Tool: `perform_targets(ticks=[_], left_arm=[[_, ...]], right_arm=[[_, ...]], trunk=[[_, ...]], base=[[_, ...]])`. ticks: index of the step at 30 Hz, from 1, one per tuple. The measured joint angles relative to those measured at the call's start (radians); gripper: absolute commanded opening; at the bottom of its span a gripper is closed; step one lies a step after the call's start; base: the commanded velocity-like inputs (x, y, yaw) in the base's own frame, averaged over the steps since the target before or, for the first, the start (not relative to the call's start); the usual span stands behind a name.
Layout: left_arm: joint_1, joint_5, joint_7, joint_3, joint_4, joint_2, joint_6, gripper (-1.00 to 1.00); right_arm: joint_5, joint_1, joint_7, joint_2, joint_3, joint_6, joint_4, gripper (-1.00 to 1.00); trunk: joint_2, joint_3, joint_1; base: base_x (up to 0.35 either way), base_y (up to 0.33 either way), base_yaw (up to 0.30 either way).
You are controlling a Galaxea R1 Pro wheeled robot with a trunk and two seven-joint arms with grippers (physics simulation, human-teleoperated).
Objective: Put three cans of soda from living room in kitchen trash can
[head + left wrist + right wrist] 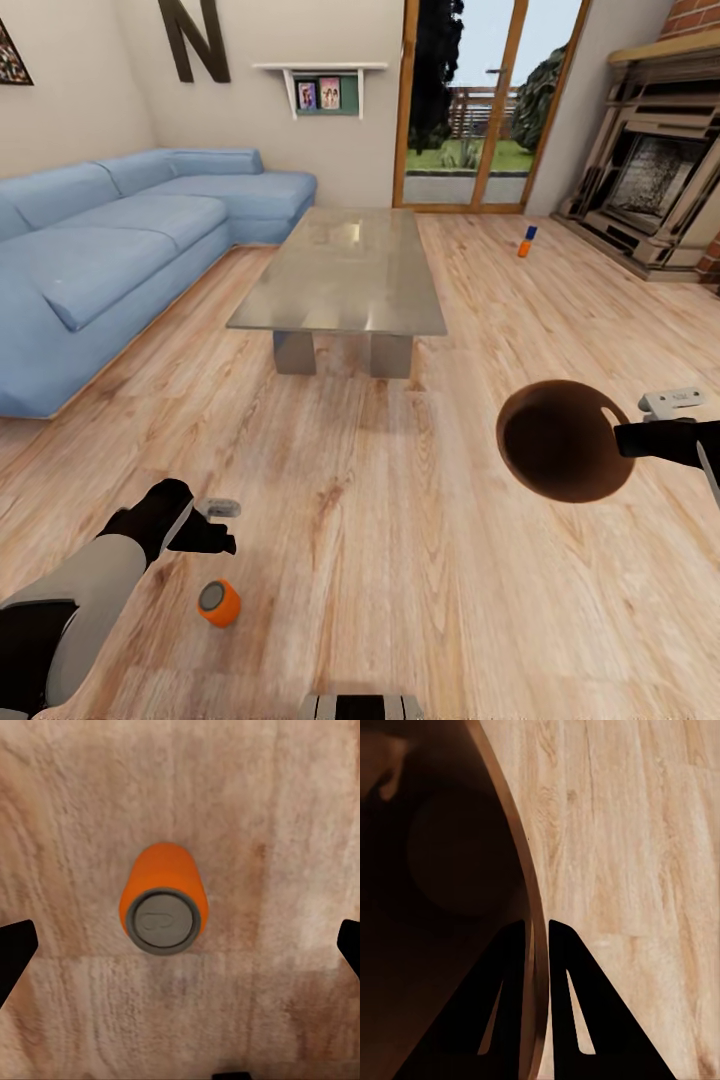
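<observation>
Orange can (163, 900) upright — top skyward.

Three soda cans (218, 603), one bin (565, 441)

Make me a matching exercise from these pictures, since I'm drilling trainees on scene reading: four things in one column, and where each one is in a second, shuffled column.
Things:
1. trash can
2. nearest orange can
3. blue can
4. glass-topped table

Places:
A. on the floor, under the open left gripper
B. far off on the floor, toward the fireplace, next to another orange can
C. rim pinched between the right gripper's fingers
D. in front of the blue sofa

Pairs: 1-C, 2-A, 3-B, 4-D
</observation>
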Motion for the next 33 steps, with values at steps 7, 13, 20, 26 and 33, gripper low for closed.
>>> perform_targets(ticks=[7, 13, 20, 26, 33], left_arm=[[0.000, 0.001, 0.000, 0.000, -0.002, 0.000, -0.001, 1.00], [0.000, 0.002, 0.000, 0.000, -0.005, 0.000, -0.001, 1.00], [0.000, 0.002, 0.000, -0.001, -0.006, 0.000, -0.001, 1.00], [0.000, 0.002, 0.000, -0.002, -0.011, 0.000, -0.001, 1.00], [0.001, 0.001, 0.000, -0.004, -0.014, -0.003, -0.004, 1.00]], right_arm=[[0.000, 0.000, 0.000, -0.001, 0.001, 0.000, 0.000, -1.00], [-0.005, 0.000, 0.000, -0.001, 0.001, 0.000, 0.000, -1.00], [-0.015, 0.000, 0.000, 0.000, 0.002, 0.000, 0.001, -1.00], [0.007, 0.001, -0.001, -0.001, 0.001, -0.002, 0.001, -1.00], [-0.008, 0.001, 0.000, 0.001, 0.003, 0.000, 0.002, -1.00]], trunk=[[-0.001, -0.012, 0.001], [-0.001, -0.012, 0.001], [-0.001, -0.012, 0.001], [-0.001, -0.012, 0.001], [-0.001, -0.012, 0.001]], base=[[0.000, 0.000, 0.000], [0.000, 0.011, 0.000], [0.039, 0.137, 0.000], [0.010, 0.025, 0.000], [0.060, -0.022, 0.000]])
